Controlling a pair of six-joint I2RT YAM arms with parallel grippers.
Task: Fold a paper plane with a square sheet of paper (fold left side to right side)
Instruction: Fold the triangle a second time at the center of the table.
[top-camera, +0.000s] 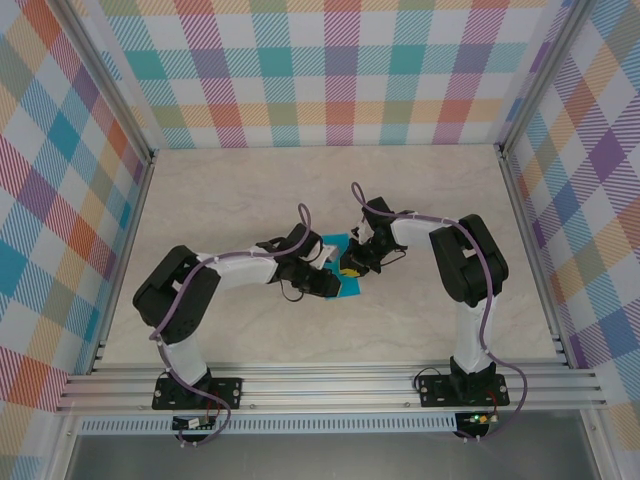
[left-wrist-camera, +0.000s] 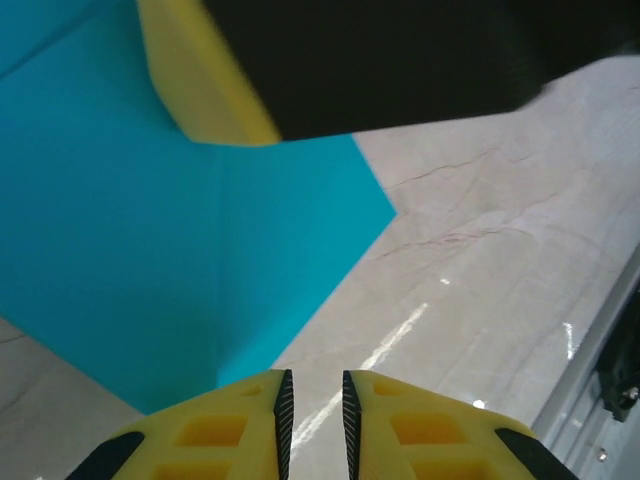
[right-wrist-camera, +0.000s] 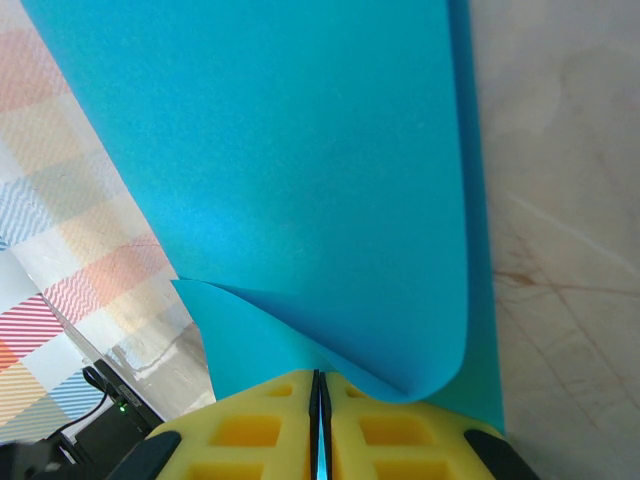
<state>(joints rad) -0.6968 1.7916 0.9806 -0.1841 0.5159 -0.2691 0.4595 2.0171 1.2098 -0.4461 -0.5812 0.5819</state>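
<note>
The cyan-blue sheet of paper (top-camera: 334, 243) lies mid-table, partly folded, under both grippers. My right gripper (right-wrist-camera: 320, 375) is shut on an edge of the paper (right-wrist-camera: 300, 150), which curls up and over from the fingers; a cyan sliver shows between the pads. My left gripper (left-wrist-camera: 314, 378) hovers low over the table at the near corner of the paper (left-wrist-camera: 150, 250), its fingers a narrow gap apart with bare table between them. In the left wrist view the right gripper's yellow finger (left-wrist-camera: 200, 80) presses on the paper. From above, the left gripper (top-camera: 328, 283) and right gripper (top-camera: 350, 268) almost meet.
The beige marbled tabletop (top-camera: 250, 190) is ringed by plaid walls (top-camera: 340, 70). An aluminium rail (top-camera: 330, 385) runs along the near edge, also seen as the rail (left-wrist-camera: 600, 340) to the right of the left gripper.
</note>
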